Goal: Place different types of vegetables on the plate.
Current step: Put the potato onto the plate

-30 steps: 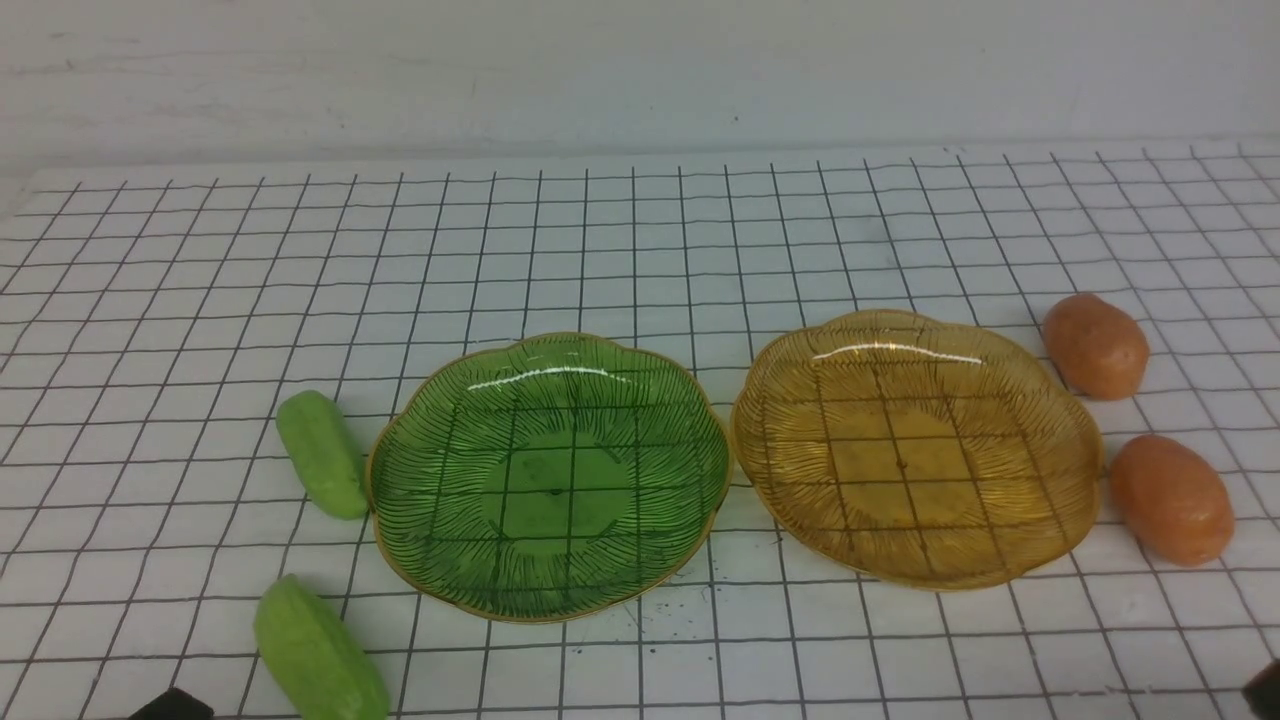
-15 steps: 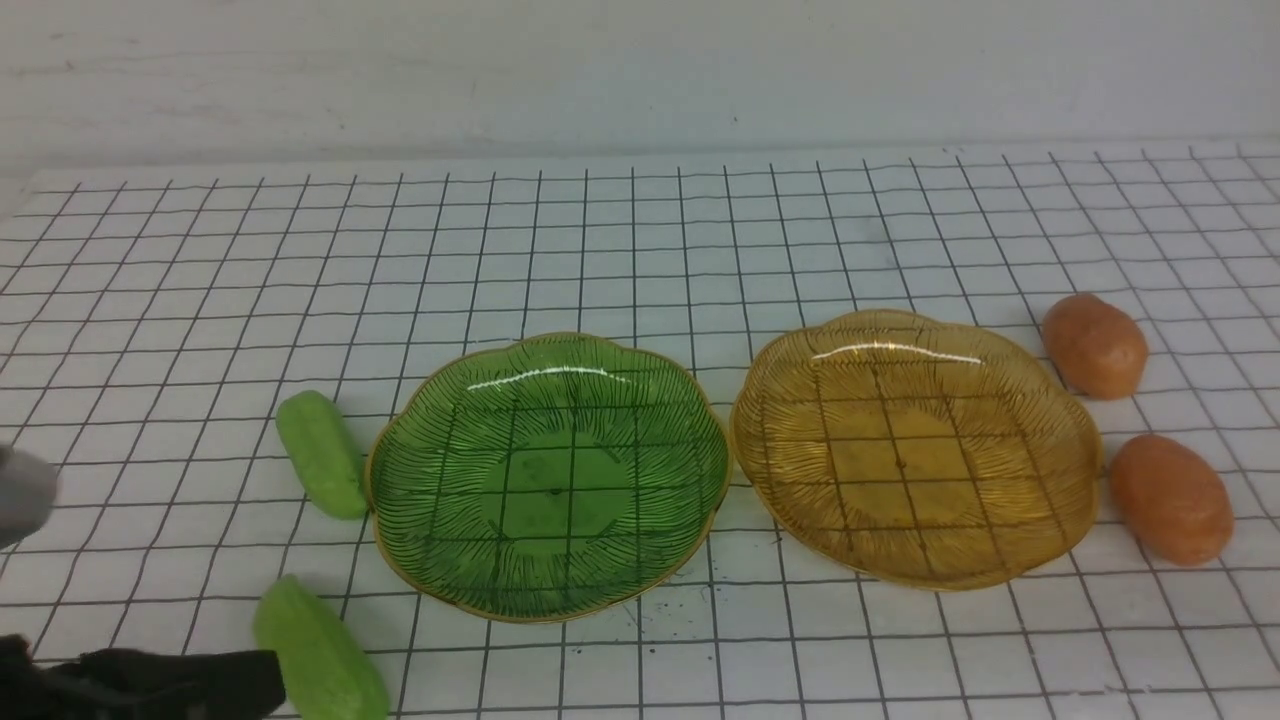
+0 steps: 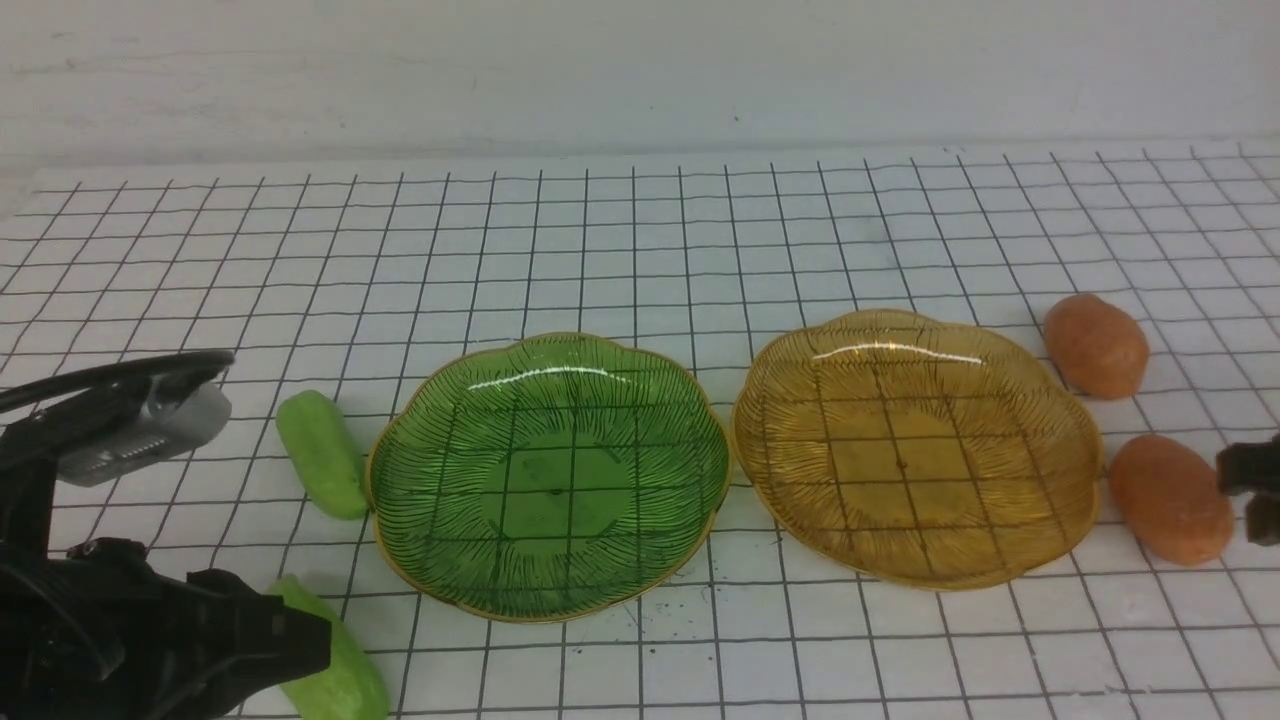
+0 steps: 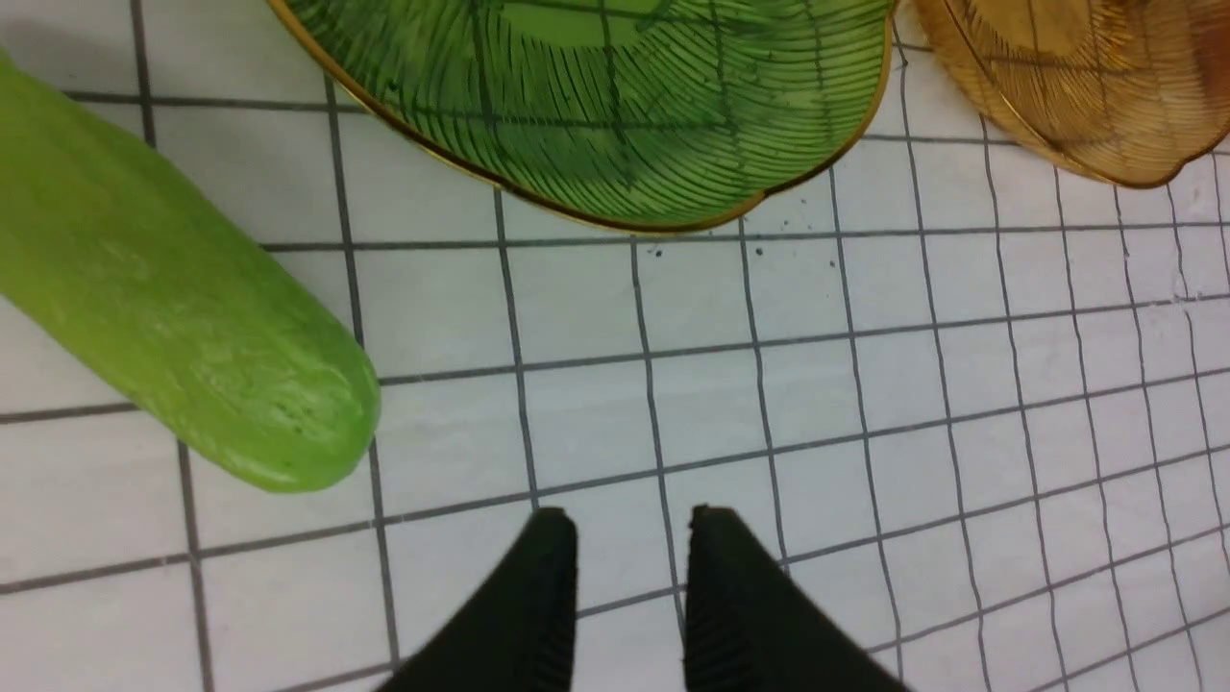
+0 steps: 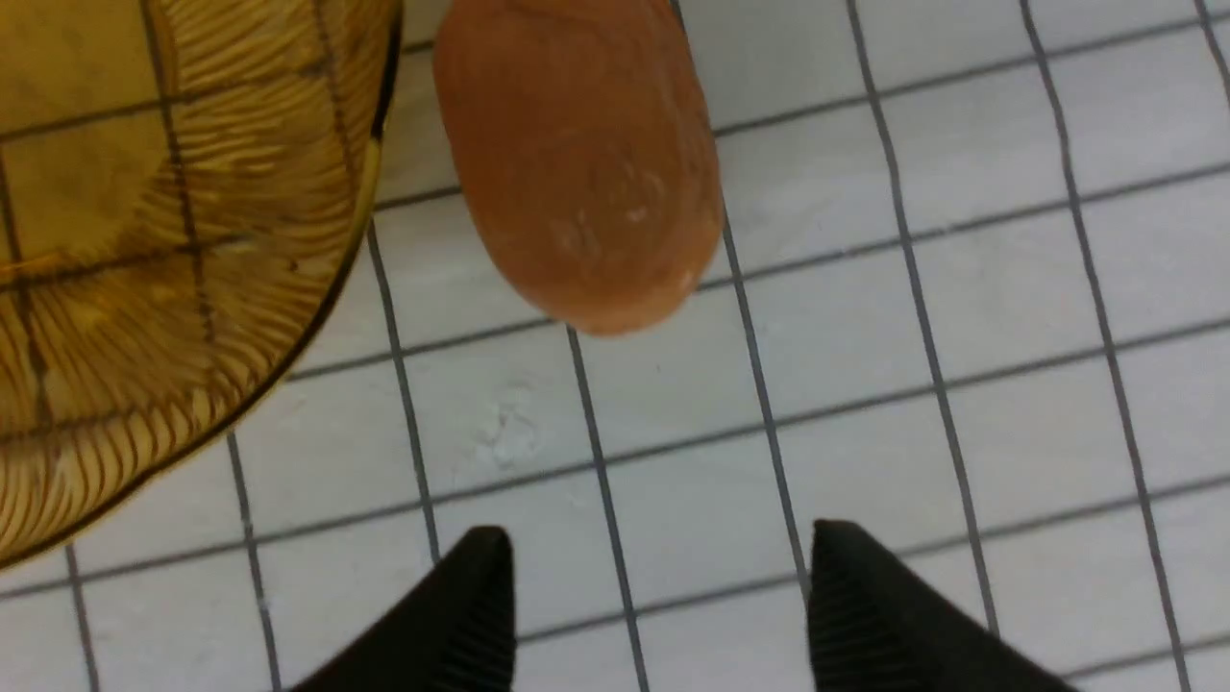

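We have both grippers out over the gridded table, and all four vegetables lie beside the plates.

At the lower left of the front view, our left gripper (image 4: 632,519) overlaps the near cucumber (image 3: 335,655), its fingers narrowly apart with nothing between them; the far cucumber (image 3: 322,455) lies just left of the green plate (image 3: 550,480), left of centre in the frame. At the right edge we see part of our right gripper (image 5: 663,538), fingers wide apart and holding nothing, near the lower potato (image 3: 1170,500). The upper potato (image 3: 1096,346) sits in the upper right, near the amber plate (image 3: 915,450). Both plates stand on the table (image 3: 800,660).
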You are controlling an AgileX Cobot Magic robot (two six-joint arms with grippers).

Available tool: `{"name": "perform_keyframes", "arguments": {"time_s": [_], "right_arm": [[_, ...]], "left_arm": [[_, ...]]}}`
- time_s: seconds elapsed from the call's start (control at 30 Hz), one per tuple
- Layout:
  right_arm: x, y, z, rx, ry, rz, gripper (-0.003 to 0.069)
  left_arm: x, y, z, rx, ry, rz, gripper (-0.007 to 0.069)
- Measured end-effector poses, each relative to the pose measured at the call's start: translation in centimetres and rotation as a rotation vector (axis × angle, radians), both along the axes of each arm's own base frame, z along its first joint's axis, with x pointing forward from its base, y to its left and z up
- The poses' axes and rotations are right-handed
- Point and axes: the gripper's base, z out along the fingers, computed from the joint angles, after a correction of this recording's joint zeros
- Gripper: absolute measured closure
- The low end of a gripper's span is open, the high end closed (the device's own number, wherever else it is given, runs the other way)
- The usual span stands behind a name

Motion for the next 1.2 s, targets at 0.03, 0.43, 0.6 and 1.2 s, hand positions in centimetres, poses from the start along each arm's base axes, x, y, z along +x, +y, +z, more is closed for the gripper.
{"name": "perform_keyframes", "arguments": {"time_s": [0.03,0.43,0.6,1.2], "right_arm": [[0.6,0.0,-0.4,-0.006,0.003,0.01,0.0226],[7.5,-0.4,-6.1,-0.123,0.066,0.134,0.0085],[8.1,-0.5,-8.3,-0.148,0.141,0.168,0.0109],[10.0,4.0,0.7,0.044,0.108,0.283,0.0212]], "left_arm": [[0.0,0.0,0.0,0.002,-0.003,-0.001,0.0442],[0.0,0.0,0.1,0.003,-0.006,-0.002,0.0388],[0.2,0.1,0.1,0.007,-0.024,0.012,0.0388],[0.2,0.1,0.1,0.006,-0.024,0.012,0.0388]]}}
